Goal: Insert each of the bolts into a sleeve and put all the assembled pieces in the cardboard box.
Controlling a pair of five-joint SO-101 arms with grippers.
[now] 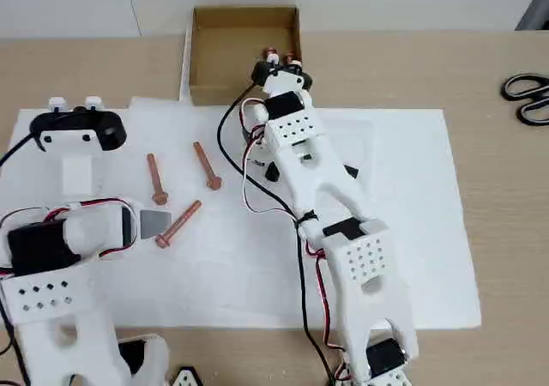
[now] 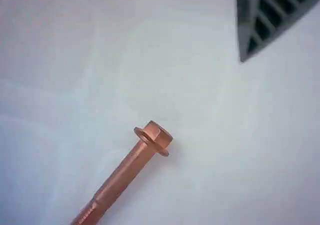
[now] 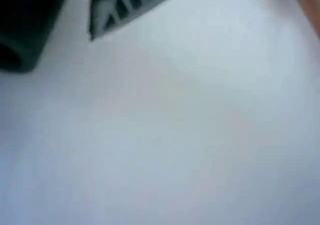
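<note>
White foam mat [image 1: 412, 232]: three copper bolts [image 1: 178, 224] were seen loose at 9 o'clock, beside left gripper [image 1: 153, 223]. Right gripper [image 1: 279, 63] was over the mat in front of cardboard box [image 1: 245, 12], 12 o'clock. Neither grip state could be told. Bolts judged rigid, light, roll-prone; mid-shank hold advised.

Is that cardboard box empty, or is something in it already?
Not empty: the cardboard box shows copper bolt heads, though an arm hides its near right corner.
</note>
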